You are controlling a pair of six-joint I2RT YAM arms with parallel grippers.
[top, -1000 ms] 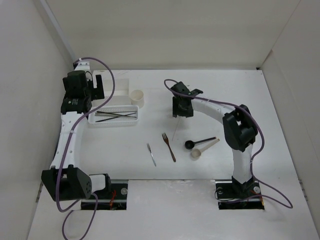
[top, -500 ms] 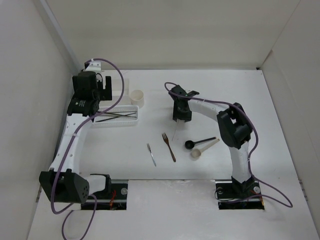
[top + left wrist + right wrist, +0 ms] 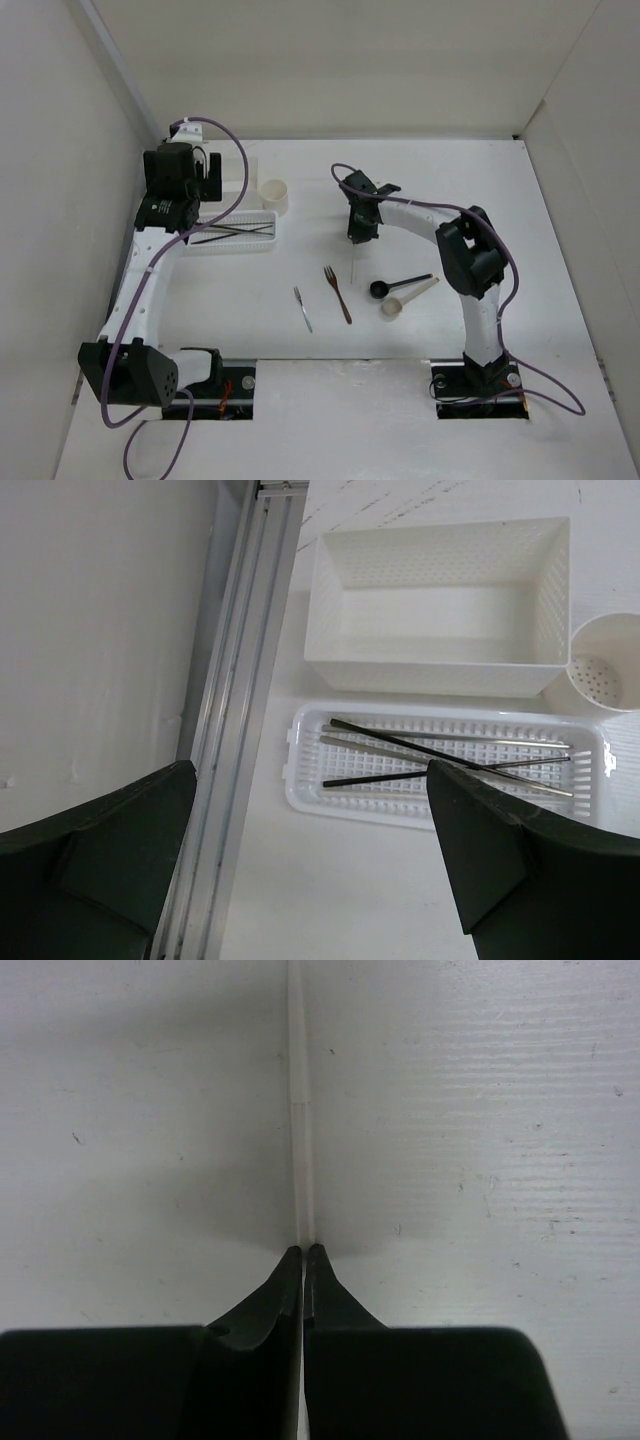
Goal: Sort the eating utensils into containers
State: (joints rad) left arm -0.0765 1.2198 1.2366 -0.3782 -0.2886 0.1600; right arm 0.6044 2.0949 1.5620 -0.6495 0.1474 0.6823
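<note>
Nearest the arm bases, a small grey fork and a brown fork are lying on the white worktop. A beige spoon and a black spoon are lying just to their right. All four are waiting to be sorted.

Beyond them, the right tool is pinching a pale chopstick around its middle, its fingertips pressed together on it. A second ago the chopstick was slanting; now it is pointing straighter out from the tool. This suggests the pickup has succeeded and the carry to a container is beginning. Whether it is touching the worktop cannot be told.

Farther left, the slotted oblong tray is holding several dark and metallic chopsticks, so it is likely this one's destination. The left tool is hovering by the tray's far side, fingers spread wide and holding nothing. It has drifted slightly rightward over the last second.

Farthest back, a short round cup and an empty rectangular box are sitting just behind the tray.
</note>
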